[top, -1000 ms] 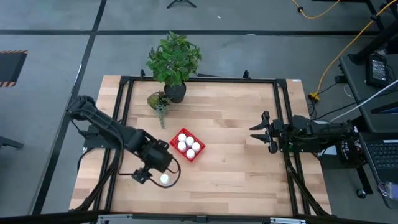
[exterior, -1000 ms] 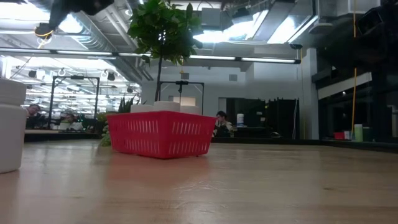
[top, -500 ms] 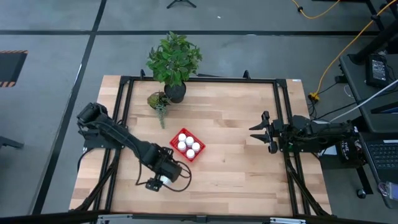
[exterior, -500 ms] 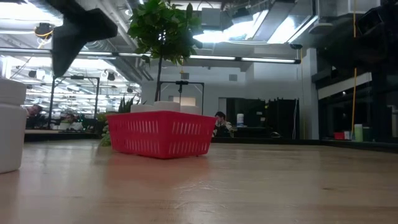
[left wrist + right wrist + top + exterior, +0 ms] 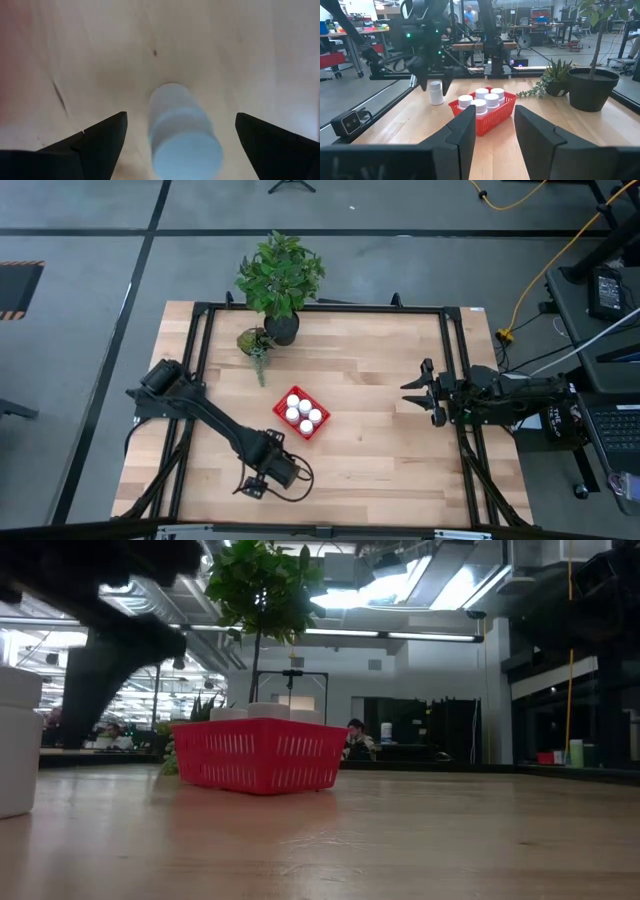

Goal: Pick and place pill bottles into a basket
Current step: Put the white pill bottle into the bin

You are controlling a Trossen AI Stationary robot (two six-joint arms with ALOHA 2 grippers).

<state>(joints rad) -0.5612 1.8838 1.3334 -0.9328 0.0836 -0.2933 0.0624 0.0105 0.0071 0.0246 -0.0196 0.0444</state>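
Wooden surface point(image 5: 380, 420) in a workshop room.
Left claw point(image 5: 268, 476) spread open over a bottle point(image 5: 182, 132) near the front edge; right claw point(image 5: 418, 393) part-open, empty.

The basket point(image 5: 302, 413), a small red plastic mesh box with lattice walls, sits a little toward 9 o'clock of the table's middle, turned at an angle to the table edges, and holds five white pill bottles point(image 5: 301, 413) standing upright with their white caps point(image 5: 481, 99) rising just above its rim. A sixth bottle point(image 5: 180, 130), also white, cylindrical and capped, stands upright on the bare wood apart from the basket, toward 7 o'clock from it and near the table's 6 o'clock edge. In the low view this lone bottle point(image 5: 18, 740) shows large at the 9 o'clock side, with the basket point(image 5: 258, 753) farther back.
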